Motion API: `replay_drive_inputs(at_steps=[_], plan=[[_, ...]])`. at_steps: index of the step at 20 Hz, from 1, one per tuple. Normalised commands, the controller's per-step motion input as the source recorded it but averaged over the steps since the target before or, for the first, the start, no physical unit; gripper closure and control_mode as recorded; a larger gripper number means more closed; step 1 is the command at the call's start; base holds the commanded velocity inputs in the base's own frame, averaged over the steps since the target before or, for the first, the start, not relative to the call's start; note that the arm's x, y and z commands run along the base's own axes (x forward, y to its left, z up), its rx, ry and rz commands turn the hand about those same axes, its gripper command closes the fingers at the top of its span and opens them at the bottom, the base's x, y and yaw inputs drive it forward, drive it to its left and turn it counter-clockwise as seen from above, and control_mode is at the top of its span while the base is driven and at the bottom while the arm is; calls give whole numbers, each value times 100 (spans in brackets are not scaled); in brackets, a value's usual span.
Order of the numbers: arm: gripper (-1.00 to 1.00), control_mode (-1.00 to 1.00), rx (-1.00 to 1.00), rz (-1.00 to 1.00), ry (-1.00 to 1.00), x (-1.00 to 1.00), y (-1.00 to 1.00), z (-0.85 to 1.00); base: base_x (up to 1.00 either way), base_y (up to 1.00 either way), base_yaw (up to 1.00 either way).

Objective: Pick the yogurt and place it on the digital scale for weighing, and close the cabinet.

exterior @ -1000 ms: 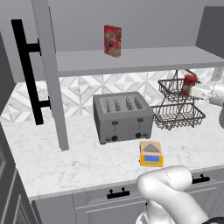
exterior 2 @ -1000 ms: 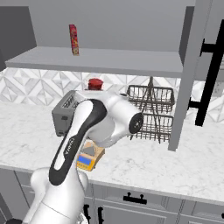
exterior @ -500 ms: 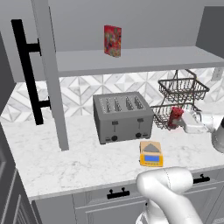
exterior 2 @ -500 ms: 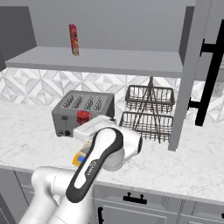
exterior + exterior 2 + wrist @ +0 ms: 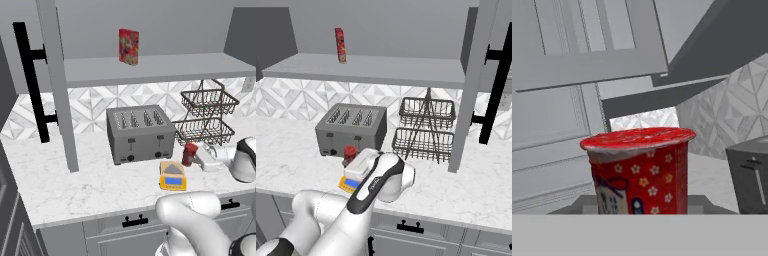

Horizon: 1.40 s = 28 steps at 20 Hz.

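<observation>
While the arm is folded low across the front of the counter (image 5: 60, 185), the hand is held roughly level, and the gripper (image 5: 196, 154) is closed on the yogurt (image 5: 189, 154) (upright, lid uppermost). The forearm is seen entering from the right in the left base view, with the elbow bulk low at the counter's front edge. In the hand view the yogurt (image 5: 639, 170) is seen close up with its lid level.

The yogurt (image 5: 350, 153) is carried beside the toaster's (image 5: 140, 134) front right corner, just above and behind the digital scale (image 5: 173, 175); contact between cup and scale plate cannot be judged. The scale (image 5: 349, 184) lies near the counter's front edge and is partly covered by the hand in the right base view.

To the right, a two-tier wire basket rack (image 5: 207, 116) stands near the hand. The cabinet (image 5: 45, 90) is open, with its door swung outward on the left and its black bar handle (image 5: 31, 80) in view. A red patterned box (image 5: 128, 46) stands on the cabinet shelf, well apart from the gripper.
</observation>
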Motion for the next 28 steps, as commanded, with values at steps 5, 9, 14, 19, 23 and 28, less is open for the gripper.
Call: replay_drive_inputs(at_steps=[5, 9, 14, 19, 23, 28], plan=[[100, -100, 0, 4, 0, 29, 0, -71, 0, 0, 0], [100, -100, 0, 2, 0, 35, 0, -55, 0, 0, 0], [100, -100, 0, 1, 0, 48, 0, -23, 0, 0, 0], [100, -100, 0, 0, 0, 55, -9, -20, 0, 0, 0], [100, -100, 0, 0, 0, 40, -24, -26, 0, 0, 0], [100, -100, -4, 0, 0, 28, -1, -42, 0, 0, 0]])
